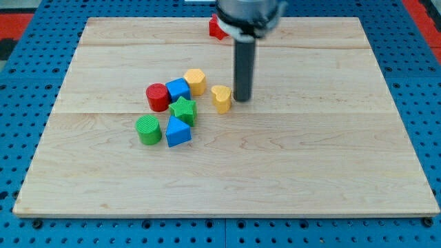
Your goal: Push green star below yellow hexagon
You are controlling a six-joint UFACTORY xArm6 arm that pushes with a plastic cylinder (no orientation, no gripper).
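1. My tip (pixel 242 100) rests on the wooden board (pixel 331 172), the rod rising straight to the dark housing at the view's top. It is a bare rod with nothing to open or shut, and it clamps nothing.
2. Just to the view's left of my tip sits the yellow heart (pixel 221 98), very close to it; I cannot tell if they touch.
3. Farther left is the yellow hexagon (pixel 196 80), well apart from my tip.
4. The blue cube (pixel 178 89) lies against the hexagon's lower left, and the red cylinder (pixel 158 96) touches the cube on its left.
5. The green star (pixel 183 110) sits just below the blue cube, to the lower left of the yellow hexagon and well left of my tip.
6. Below the star are the blue triangle (pixel 177 131) and, to its left, the green cylinder (pixel 148 129).
7. A red block (pixel 216 28) at the view's top is partly hidden behind my arm; its shape is unclear.
8. No brand, label or writing can be read anywhere.
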